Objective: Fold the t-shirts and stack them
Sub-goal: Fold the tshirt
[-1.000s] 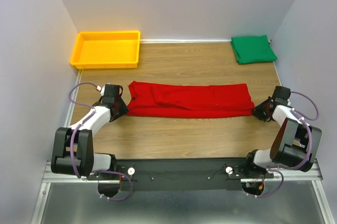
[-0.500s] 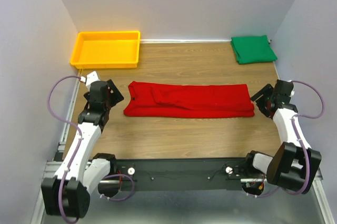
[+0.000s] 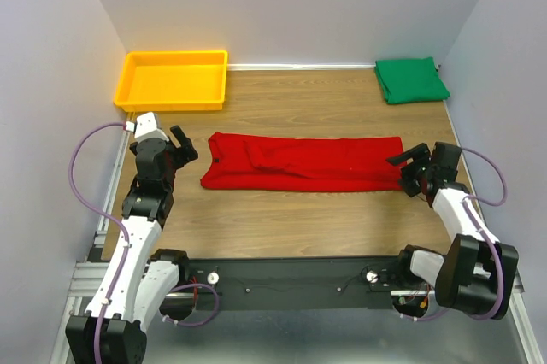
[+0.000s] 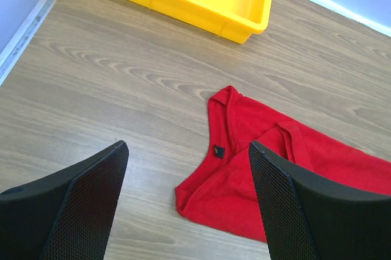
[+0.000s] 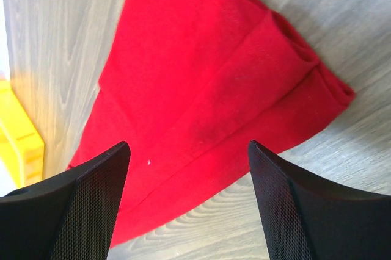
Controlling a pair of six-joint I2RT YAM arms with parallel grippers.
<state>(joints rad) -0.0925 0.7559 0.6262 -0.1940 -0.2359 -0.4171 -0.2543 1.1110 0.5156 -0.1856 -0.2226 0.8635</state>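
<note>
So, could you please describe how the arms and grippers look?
The left arm and right arm have white links, black joints and a looping purple cable each. The left gripper and right gripper are black; their fingers are flat, tapered and mesh-textured.

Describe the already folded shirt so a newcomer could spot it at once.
Start at the wooden table and go to its far right corner. The green t-shirt lies there as a compact folded bundle. Unlike it, the red t-shirt is a long strip across the middle, and the yellow tray sits far left.
</note>
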